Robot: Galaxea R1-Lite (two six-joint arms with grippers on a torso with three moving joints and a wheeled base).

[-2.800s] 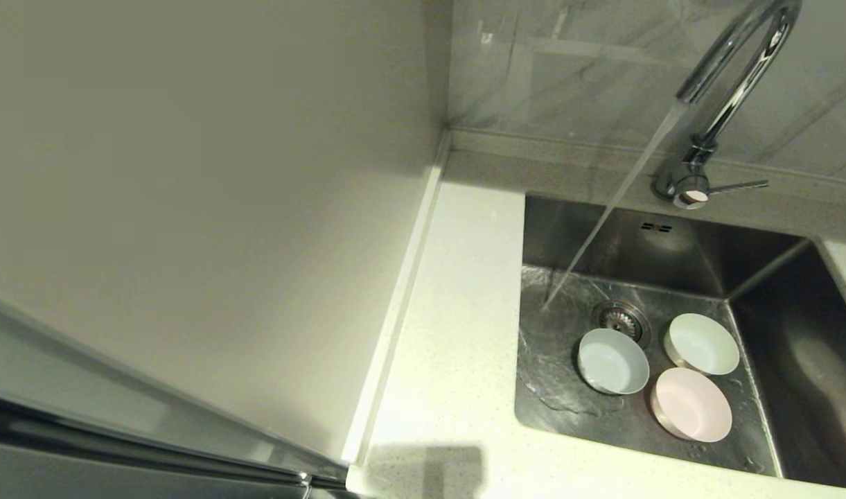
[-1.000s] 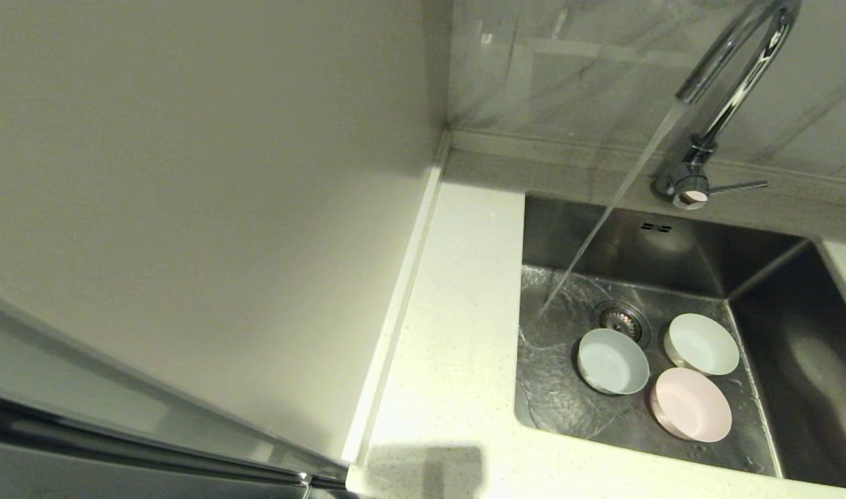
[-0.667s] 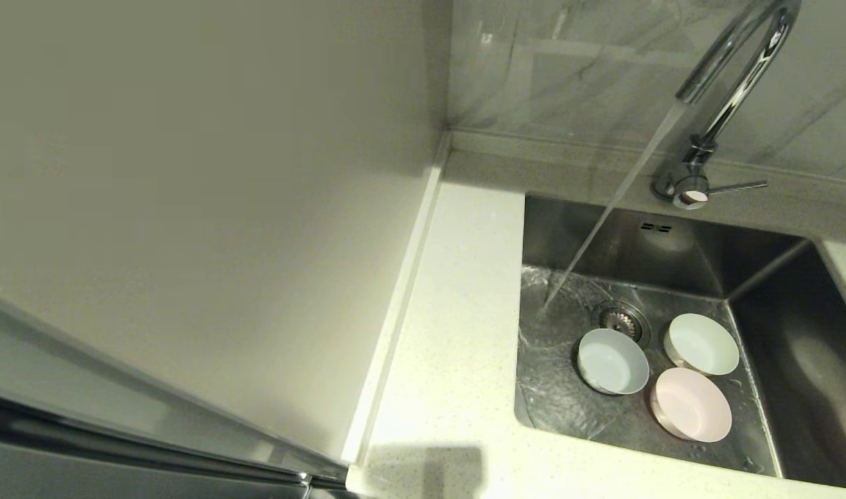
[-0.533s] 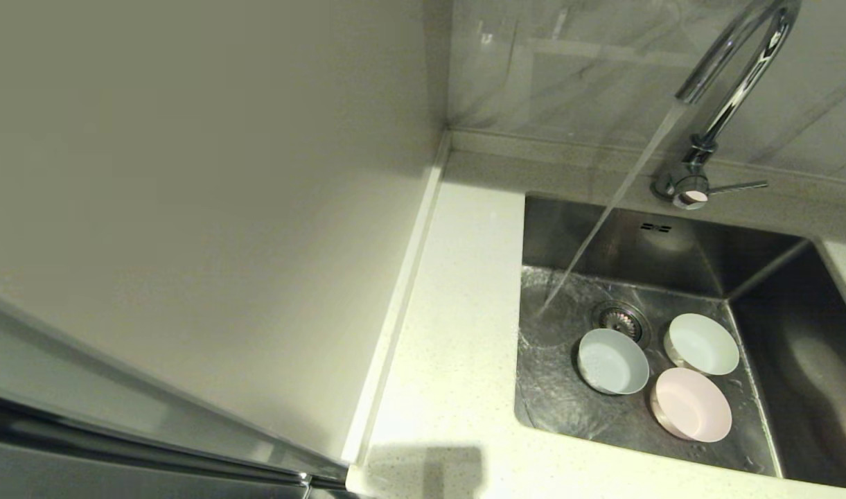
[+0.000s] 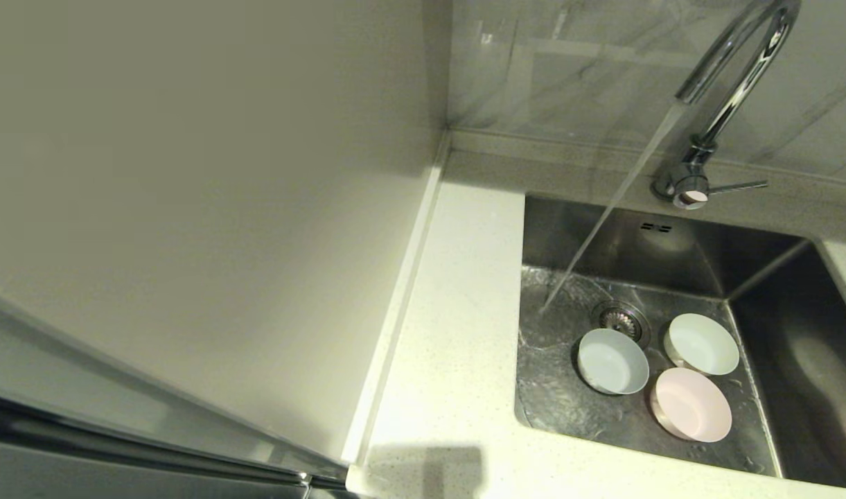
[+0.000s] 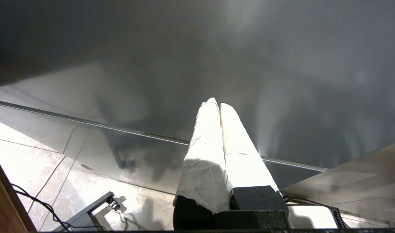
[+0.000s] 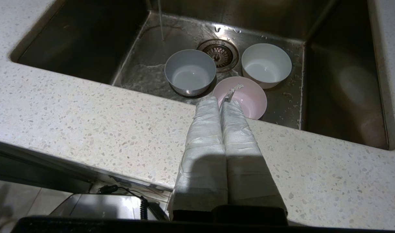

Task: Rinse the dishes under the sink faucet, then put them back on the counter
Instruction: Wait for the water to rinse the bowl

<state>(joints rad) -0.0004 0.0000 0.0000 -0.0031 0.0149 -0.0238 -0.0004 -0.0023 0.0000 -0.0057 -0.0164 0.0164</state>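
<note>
Bowls: pale blue (image 5: 612, 361), pink (image 5: 692, 404), whitish-green (image 5: 702, 344). Sink (image 5: 776, 291) brushed steel; counter (image 5: 457, 333) off-white w/ speckles.

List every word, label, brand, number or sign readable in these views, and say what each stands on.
None: no readable text shows in any view.
The faucet, the sink, the counter and the three bowls, pale blue, pale pink and whitish-green, carry no visible lettering.
The taped fingers of the left gripper and right gripper are blank too.
</note>
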